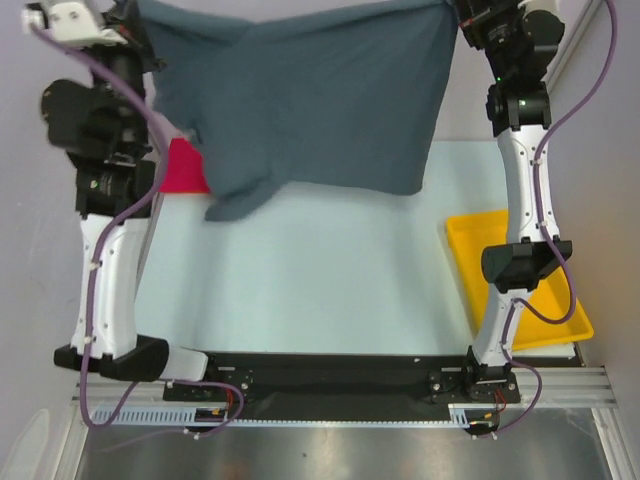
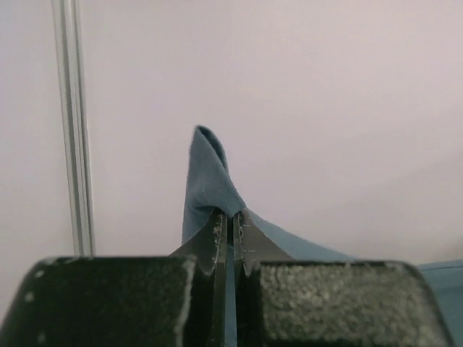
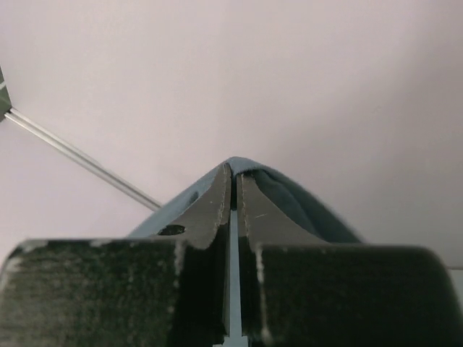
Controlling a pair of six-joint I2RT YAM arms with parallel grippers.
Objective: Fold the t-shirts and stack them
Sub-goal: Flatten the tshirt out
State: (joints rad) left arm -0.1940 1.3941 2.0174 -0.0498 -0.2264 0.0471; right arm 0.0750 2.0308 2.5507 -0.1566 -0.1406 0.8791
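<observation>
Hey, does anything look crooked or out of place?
The grey t-shirt, pinched by the left gripper and right gripper, hangs unevenly: a sleeve droops at left, covering part of the pinkish-red shirt. The yellow tray sits askew at right.

You have nothing to read here: no lettering, label, brand mark, number or sign shows legibly in the overhead view or in either wrist view.
</observation>
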